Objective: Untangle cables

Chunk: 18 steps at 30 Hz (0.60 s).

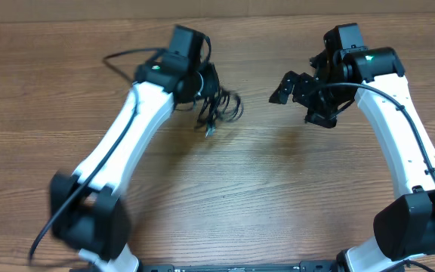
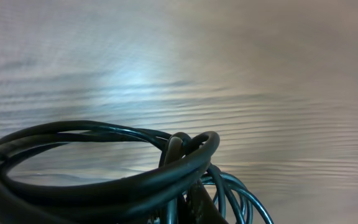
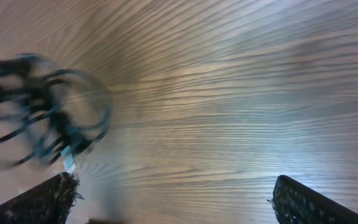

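Note:
The cables (image 1: 219, 108) are a small black bundle of loops hanging at my left gripper (image 1: 205, 85), above the table at the back left of centre. A silvery tip (image 1: 208, 131) dangles from the bundle. In the left wrist view the cable loops (image 2: 104, 180) fill the bottom of the frame and hide the fingers, which look shut on the bundle. My right gripper (image 1: 299, 98) is open and empty, apart from the bundle on its left. In the right wrist view the blurred bundle (image 3: 42, 118) is at the left, beyond the wide-open fingers (image 3: 176, 193).
The wooden table (image 1: 278, 196) spreads under both arms. A thicker black wire (image 1: 119, 59) loops off the left arm at the back left. Each white arm carries its own black wire along it.

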Each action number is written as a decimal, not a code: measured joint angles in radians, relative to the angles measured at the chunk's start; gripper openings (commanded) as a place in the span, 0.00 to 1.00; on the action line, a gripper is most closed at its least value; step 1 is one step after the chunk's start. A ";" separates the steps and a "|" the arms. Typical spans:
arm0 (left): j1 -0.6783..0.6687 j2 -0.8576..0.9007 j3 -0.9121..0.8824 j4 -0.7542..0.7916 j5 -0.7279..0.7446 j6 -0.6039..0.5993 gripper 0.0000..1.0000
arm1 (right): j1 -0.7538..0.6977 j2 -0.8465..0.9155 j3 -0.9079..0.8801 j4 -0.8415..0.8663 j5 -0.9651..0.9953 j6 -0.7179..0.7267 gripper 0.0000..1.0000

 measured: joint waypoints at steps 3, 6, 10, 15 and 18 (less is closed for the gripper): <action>0.000 -0.101 0.020 -0.002 0.055 -0.031 0.04 | 0.045 0.000 0.000 0.029 -0.024 0.004 1.00; 0.000 -0.133 0.025 -0.040 0.095 -0.045 0.04 | 0.133 0.000 0.000 0.101 -0.039 0.038 1.00; 0.005 -0.115 0.024 -0.140 0.069 -0.056 0.04 | 0.194 0.000 0.000 0.151 -0.064 0.063 1.00; 0.006 -0.115 0.023 -0.217 -0.047 -0.061 0.04 | 0.188 0.000 0.000 0.172 -0.161 0.073 1.00; 0.005 -0.115 0.023 -0.218 -0.072 -0.063 0.04 | 0.187 0.000 0.000 0.177 -0.194 0.075 1.00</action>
